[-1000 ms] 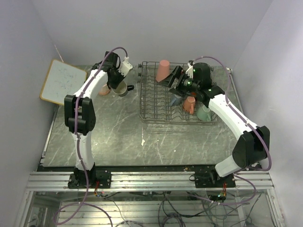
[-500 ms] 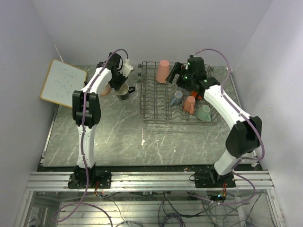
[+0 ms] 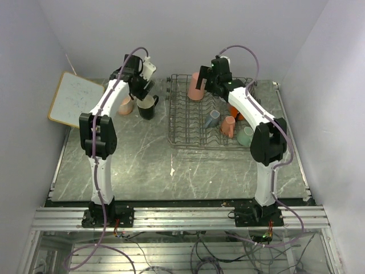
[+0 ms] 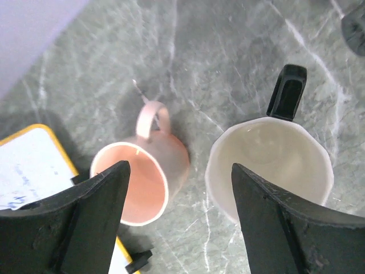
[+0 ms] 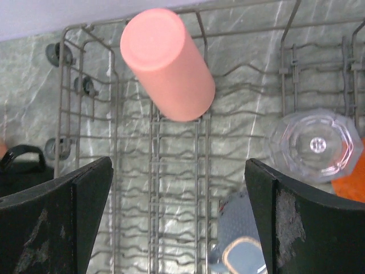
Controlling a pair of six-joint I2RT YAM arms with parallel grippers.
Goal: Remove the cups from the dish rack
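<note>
The dark wire dish rack [image 3: 171,117] holds the cups: an upturned pink tumbler [image 3: 195,87] at its back left, then grey-blue [image 3: 212,119], salmon [image 3: 228,126] and mint green [image 3: 246,136]. My right gripper [image 3: 204,83] hangs open above the rack beside the tumbler. In the right wrist view the tumbler [image 5: 168,63] lies ahead of the open gripper [image 5: 178,165], with a clear glass [image 5: 315,145] and the grey-blue cup [image 5: 242,245] to the right. My left gripper [image 4: 179,165] is open above the table, over a pale pink mug [image 4: 142,182] and a black mug [image 4: 274,165], holding neither.
A white-faced board [image 3: 75,98] lies at the table's left edge, close to the pale pink mug [image 3: 126,106] and black mug [image 3: 147,107]. An orange cup [image 5: 353,185] sits near the rack's right side. Walls close in behind and beside the table.
My left gripper opened, let go of the black mug on the table and rose. The right arm swung to the rack's back left, toward the pink tumbler.
</note>
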